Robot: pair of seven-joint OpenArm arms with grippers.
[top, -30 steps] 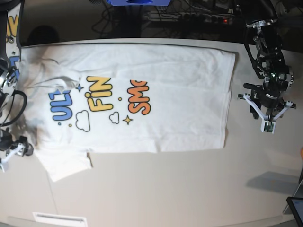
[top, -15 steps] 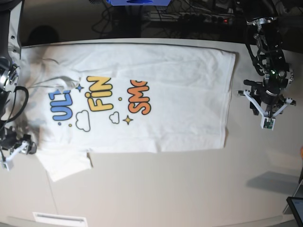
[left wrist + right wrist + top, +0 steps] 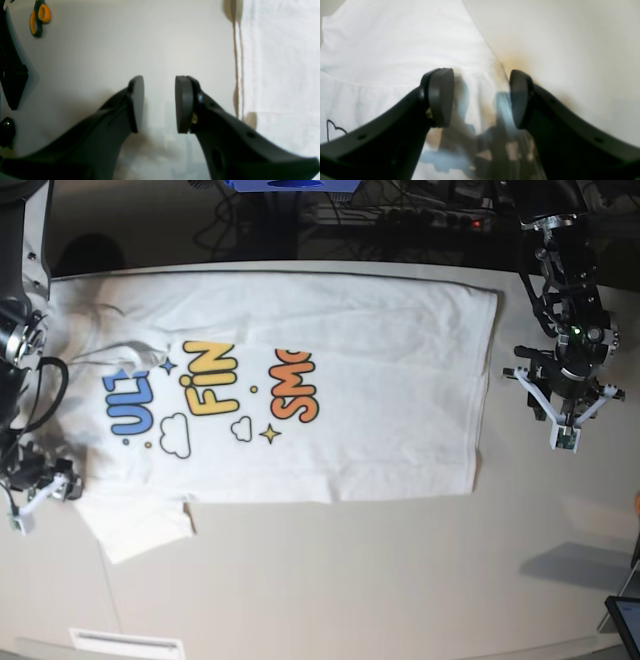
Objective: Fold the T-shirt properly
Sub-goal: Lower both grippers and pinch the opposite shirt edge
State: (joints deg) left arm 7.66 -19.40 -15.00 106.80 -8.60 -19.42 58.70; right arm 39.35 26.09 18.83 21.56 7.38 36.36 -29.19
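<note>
Now the T-shirt (image 3: 300,380) lies spread print-up on the table (image 3: 400,580), folded lengthwise so only half the lettering shows, 1 sleeve jutting toward the near edge. Both end effectors gape empty: the left end effector (image 3: 565,415) over bare table beside the hem, the right end effector (image 3: 45,485) at the sleeve. Since earlier, the right one has shifted slightly toward the sleeve.

The T-shirt (image 3: 330,380) is soft white cotton cloth, faintly creased (its print looks smooth and flat). The table (image 3: 380,580) is matt and pale. Both grippers' pads (image 3: 183,105) look like dull grey plastic.
</note>
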